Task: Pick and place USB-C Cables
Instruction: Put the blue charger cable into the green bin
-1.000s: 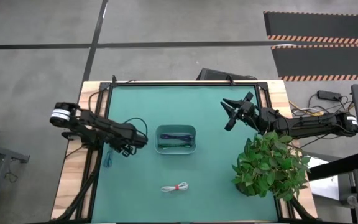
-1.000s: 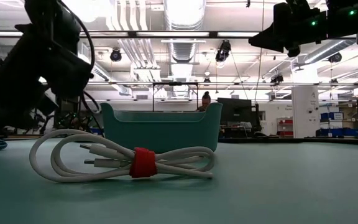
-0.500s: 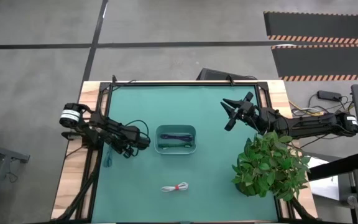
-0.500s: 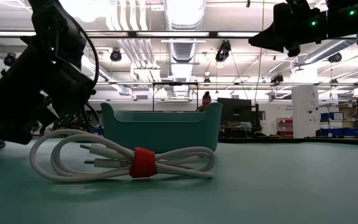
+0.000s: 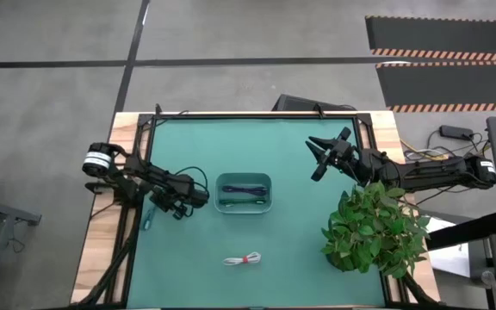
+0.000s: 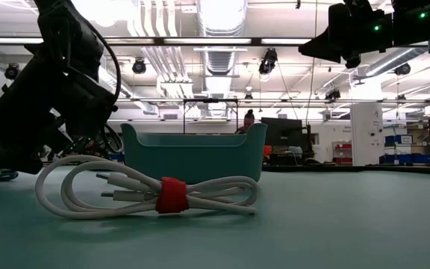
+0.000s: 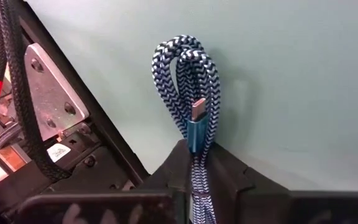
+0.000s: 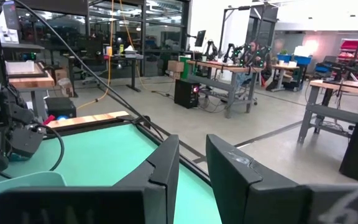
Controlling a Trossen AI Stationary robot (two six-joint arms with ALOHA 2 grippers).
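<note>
1. While the right arm waits raised over the table's far right, the left gripper [image 5: 151, 213] is down at the mat's left edge, fingers [image 7: 166, 177] pinched onto the teal cable [image 7: 192, 118] (braided blue-white weave in the left wrist view, bundle lying on the mat, connector just ahead of the fingertips).
2. Right gripper [image 5: 319, 155]: fingers [image 8: 163, 163] close together with a narrow gap between them, nothing in them.
3. Tray [image 5: 268, 197] sits mid-table, between the arms; dark blue cable [image 5: 244, 189] and green cable [image 5: 244, 202] lie inside it.
4. White cable with red tie [image 6: 172, 195] lies on the mat near the front edge, apart from the tray, on its near side.
5. Potted plant [image 5: 373, 228] stands at the table's right front, beside the right arm.
</note>
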